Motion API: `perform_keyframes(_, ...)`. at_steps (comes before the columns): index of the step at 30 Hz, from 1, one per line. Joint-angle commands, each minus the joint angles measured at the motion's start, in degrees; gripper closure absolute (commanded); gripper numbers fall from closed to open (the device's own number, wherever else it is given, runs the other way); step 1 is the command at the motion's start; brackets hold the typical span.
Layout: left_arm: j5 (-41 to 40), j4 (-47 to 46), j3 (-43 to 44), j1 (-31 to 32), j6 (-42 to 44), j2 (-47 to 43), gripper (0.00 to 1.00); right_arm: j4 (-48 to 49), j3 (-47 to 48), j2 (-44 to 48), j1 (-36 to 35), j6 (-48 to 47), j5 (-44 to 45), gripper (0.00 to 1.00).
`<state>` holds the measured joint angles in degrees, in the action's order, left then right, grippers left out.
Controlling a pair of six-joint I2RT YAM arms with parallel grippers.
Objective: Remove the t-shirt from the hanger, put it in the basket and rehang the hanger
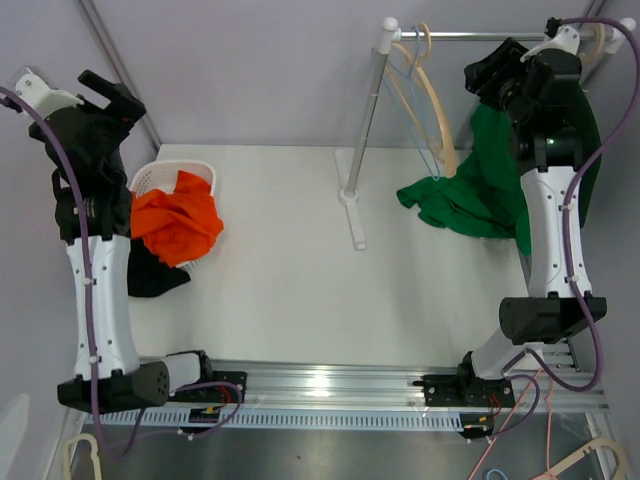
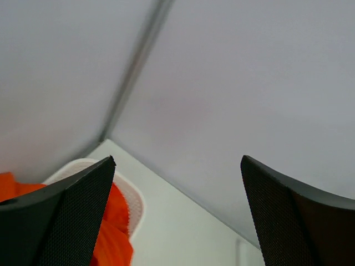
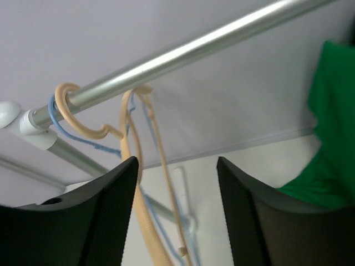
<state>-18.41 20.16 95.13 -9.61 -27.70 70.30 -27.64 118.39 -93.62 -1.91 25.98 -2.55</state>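
A green t-shirt (image 1: pixel 470 190) hangs at the right end of the rack and drapes down onto the table; my right arm hides its top and any hanger in it. It also shows at the right edge of the right wrist view (image 3: pixel 333 138). My right gripper (image 1: pixel 487 70) is open and empty, raised beside the rail (image 3: pixel 194 50), left of the shirt. Between its fingers (image 3: pixel 177 166) I see an empty cream hanger (image 3: pixel 141 210) and a blue hanger (image 3: pixel 83 141) hooked on the rail. My left gripper (image 1: pixel 112 95) is open and empty, raised at the far left, also seen in the left wrist view (image 2: pixel 177 160).
A white basket (image 1: pixel 150 178) at the left holds an orange garment (image 1: pixel 178 222); both also show in the left wrist view, the basket (image 2: pixel 133 199) and the garment (image 2: pixel 113 238). A black garment (image 1: pixel 150 275) lies beside it. The rack's post (image 1: pixel 366 130) and base (image 1: pixel 352 205) stand mid-table.
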Motion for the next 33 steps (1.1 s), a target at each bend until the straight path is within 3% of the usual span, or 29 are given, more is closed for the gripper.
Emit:
perform_keyframes(1,11.5,-0.8,2.3,3.8,1.5,-4.6,0.01,-7.1,8.4,2.1,0.9,-7.8,8.0,0.35)
perform_keyframes(3,16.5,1.5,5.0,6.6,1.7,-4.1,0.0,-14.6,16.1,-0.5,1.2,-9.5,11.3,0.27)
perform_keyframes(5,21.2,2.2,4.5,13.5,2.7,-4.6,0.0,-19.2,20.2,-1.7,1.5,-11.5,14.3,0.19)
perform_keyframes(7,23.9,1.5,0.9,20.4,4.1,-5.5,0.0,-19.9,19.3,-1.4,2.3,-13.0,17.7,0.16)
perform_keyframes(11,18.9,-1.6,-8.2,33.0,7.7,-7.4,0.01,-17.8,14.3,0.0,4.8,-18.3,20.7,0.13)
perform_keyframes(14,17.0,-2.2,-12.2,39.0,8.1,-6.1,0.01,-15.3,10.9,0.2,7.3,-22.4,16.5,0.14)
perform_keyframes(16,22.1,-3.3,-13.4,42.6,8.5,-4.2,0.01,-13.2,8.9,0.4,9.3,-23.9,12.6,0.09)
perform_keyframes(19,26.3,0.8,-9.3,47.7,10.6,3.0,0.0,-14.5,13.0,-2.2,11.7,-22.6,10.3,0.1)
perform_keyframes(24,27.6,-2.6,-12.1,50.5,10.3,5.2,0.01,-14.3,15.6,-7.2,13.9,-22.7,7.8,0.1)
perform_keyframes(29,26.5,-9.3,-17.6,50.9,7.4,3.2,0.01,-13.5,20.0,-13.4,15.4,-21.4,7.4,0.24)
perform_keyframes(33,25.4,-12.2,-19.1,52.4,8.7,3.6,0.01,-10.4,21.0,-16.5,15.6,-21.0,7.3,0.27)
